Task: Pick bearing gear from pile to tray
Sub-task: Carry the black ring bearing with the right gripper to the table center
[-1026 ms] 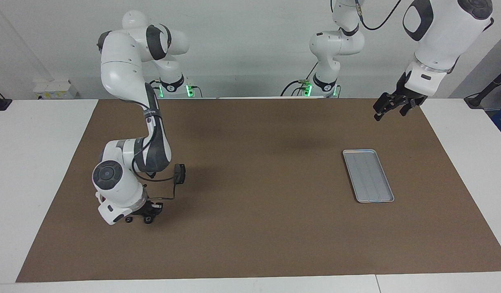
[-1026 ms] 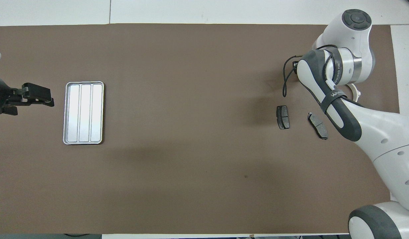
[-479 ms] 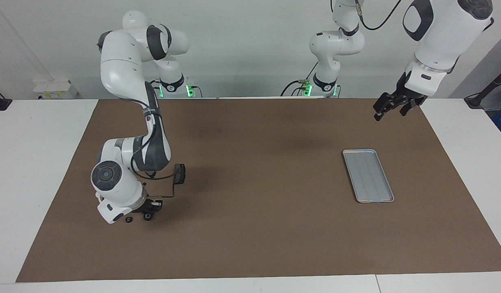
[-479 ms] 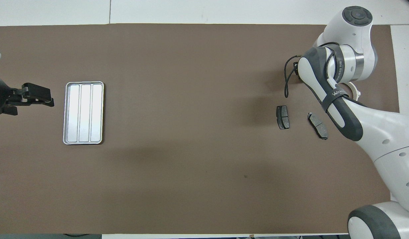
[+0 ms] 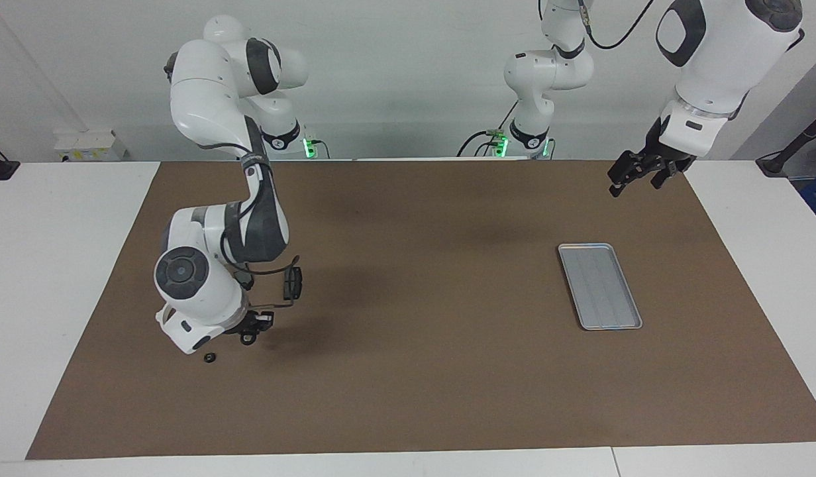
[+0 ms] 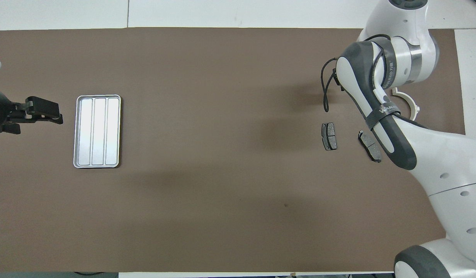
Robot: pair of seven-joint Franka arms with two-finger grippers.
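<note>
The pile lies toward the right arm's end of the table: a white half-ring arc [image 6: 408, 104], two dark brake pads [image 6: 329, 136] [image 6: 369, 146] and a tiny black ring [image 5: 209, 358] on the mat. One pad shows in the facing view [image 5: 293, 283]. My right gripper [image 5: 249, 336] hangs just above the mat beside that ring, shut on another small black ring. In the overhead view the arm's own wrist hides it. The silver tray [image 5: 600, 286] [image 6: 97, 131] lies empty toward the left arm's end. My left gripper [image 5: 636, 177] [image 6: 43, 112] waits open, raised beside the tray.
A brown mat [image 5: 414, 397] covers the table between white borders. The right arm's elbow and a loose black cable [image 6: 326, 92] hang over the pile.
My right gripper has risen off the mat and shifted toward the table's middle, taking one small black ring with it. The other ring stays put. The left arm has not moved.
</note>
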